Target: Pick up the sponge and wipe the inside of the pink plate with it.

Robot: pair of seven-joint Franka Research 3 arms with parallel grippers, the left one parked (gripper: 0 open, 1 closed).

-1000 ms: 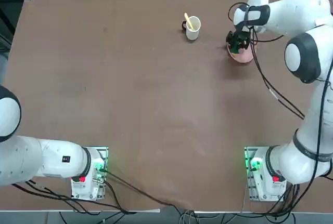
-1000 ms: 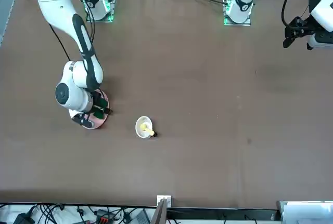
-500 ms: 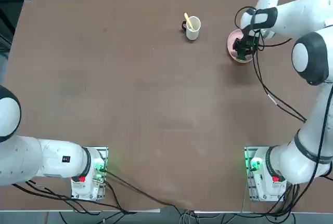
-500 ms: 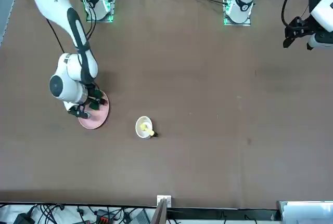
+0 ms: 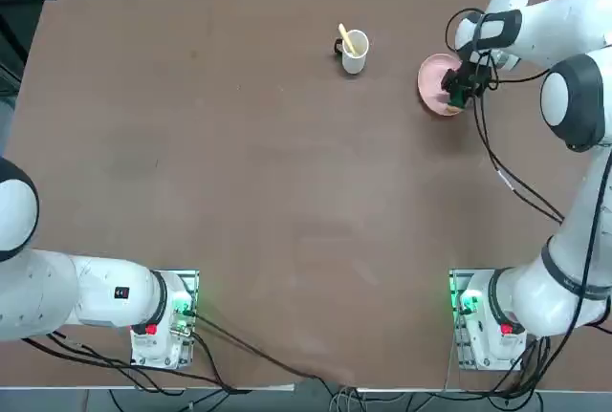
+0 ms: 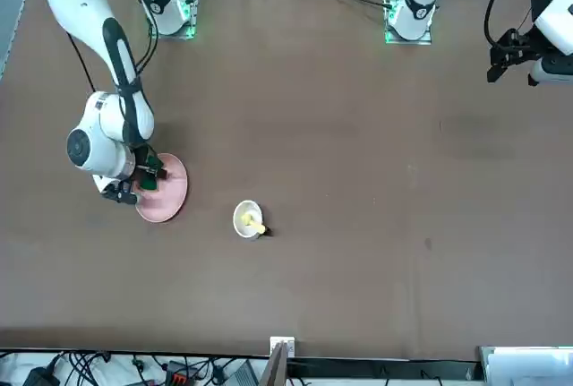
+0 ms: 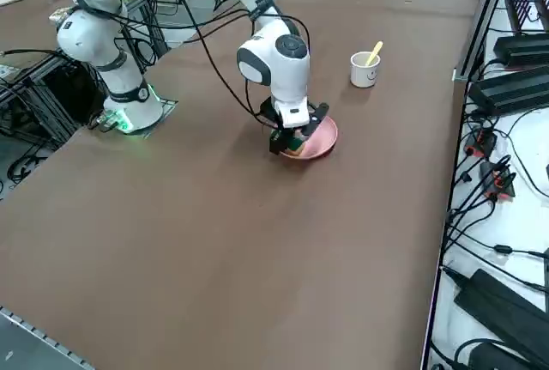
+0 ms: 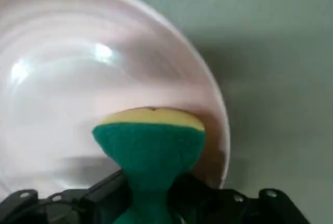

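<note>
In the upper right of the top view, the right gripper (image 5: 463,88) sits low over the right edge of the plate (image 5: 435,80), its fingers pinching the sponge (image 8: 150,148). The wrist view shows the sponge squeezed narrow between the fingers, green side toward the camera and yellow foam pressed against the inside of the plate near its rim. A white mug (image 5: 354,51) with a yellow utensil stands apart to the plate's left, upper centre of the top view.
</note>
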